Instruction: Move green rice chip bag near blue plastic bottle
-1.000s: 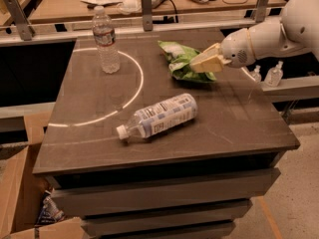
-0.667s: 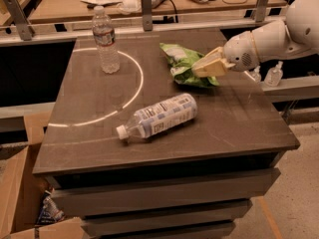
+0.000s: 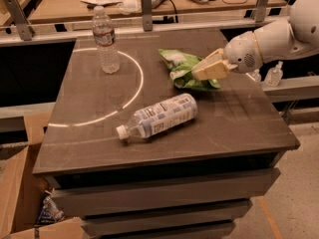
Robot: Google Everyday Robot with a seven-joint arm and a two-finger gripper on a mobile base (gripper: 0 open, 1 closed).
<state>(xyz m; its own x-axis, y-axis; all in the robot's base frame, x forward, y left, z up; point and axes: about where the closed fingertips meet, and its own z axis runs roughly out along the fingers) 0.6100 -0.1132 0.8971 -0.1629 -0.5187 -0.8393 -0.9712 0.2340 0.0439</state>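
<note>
The green rice chip bag (image 3: pixel 180 67) lies crinkled on the dark table top, right of the middle. My gripper (image 3: pixel 203 71) comes in from the right on a white arm (image 3: pixel 269 41) and sits on the bag's right edge, shut on it. The blue plastic bottle (image 3: pixel 162 116) lies on its side nearer the front, white cap pointing left, a short way in front of the bag.
A slim clear water bottle (image 3: pixel 105 41) stands upright at the back left. A pale arc (image 3: pixel 130 101) is marked on the table (image 3: pixel 239 128). A cardboard box (image 3: pixel 20 193) sits on the floor at the left. Railings and a cluttered desk lie behind.
My gripper and the green bag have shifted slightly toward the front of the table, closer to the blue bottle. Both bottles have stayed put.
</note>
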